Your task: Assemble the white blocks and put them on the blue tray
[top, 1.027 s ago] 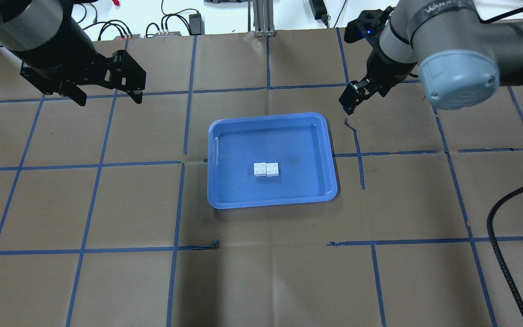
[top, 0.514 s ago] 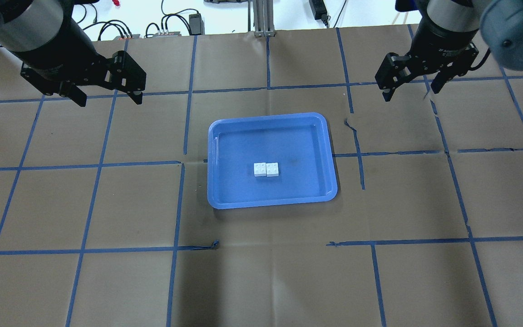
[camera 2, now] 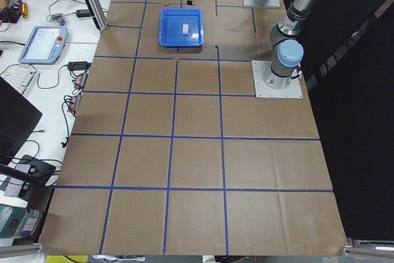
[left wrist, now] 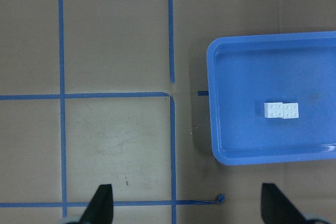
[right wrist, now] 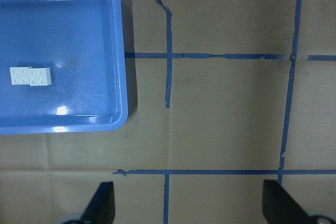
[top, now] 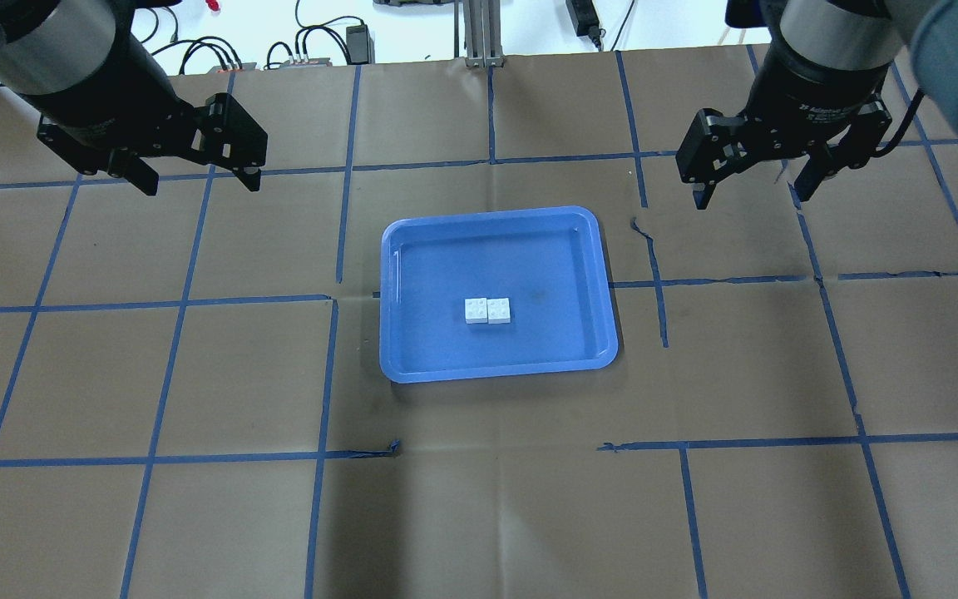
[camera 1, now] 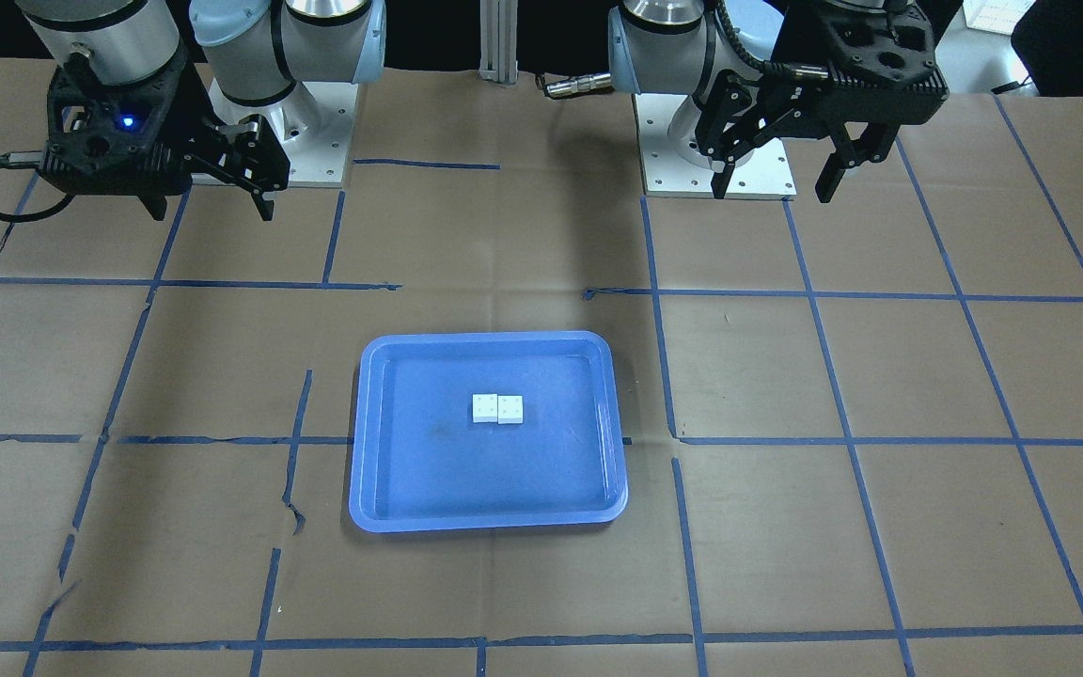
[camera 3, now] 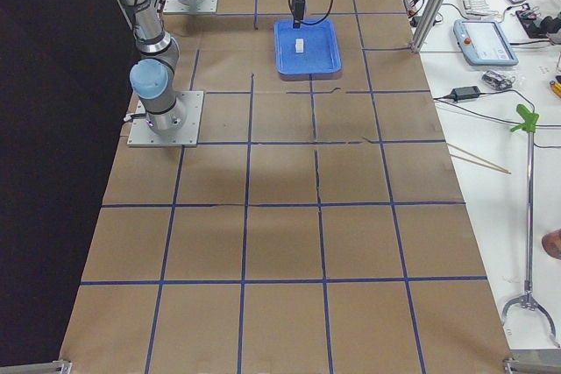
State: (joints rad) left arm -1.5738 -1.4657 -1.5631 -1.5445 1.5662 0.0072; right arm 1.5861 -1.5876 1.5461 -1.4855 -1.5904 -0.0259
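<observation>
Both end effectors are held clear of the work, fingers spread wide and nothing between them. The left end effector point(top: 200, 179) and the right end effector point(top: 753, 195) are poised above the tabletop point(top: 487, 516), one at each side, with the fingers pointed straight down and the wrists held upright.

The white blocks point(top: 487, 310) are found on the floor of the blue tray point(top: 496, 213), near its middle and just beside a faint dark smudge. They are set side by side and touching, studs up. Whether they are actually locked together cannot be told.

The long axis of the pair is laid along the line that runs from one arm to the other. From the left end effector the blocks are reached by moving inward toward the right arm and across the tray's rim; from the right end effector the direction is mirrored. Neither arm is clearly nearer. With the pair in the tray, the task is judged to be essentially done.
</observation>
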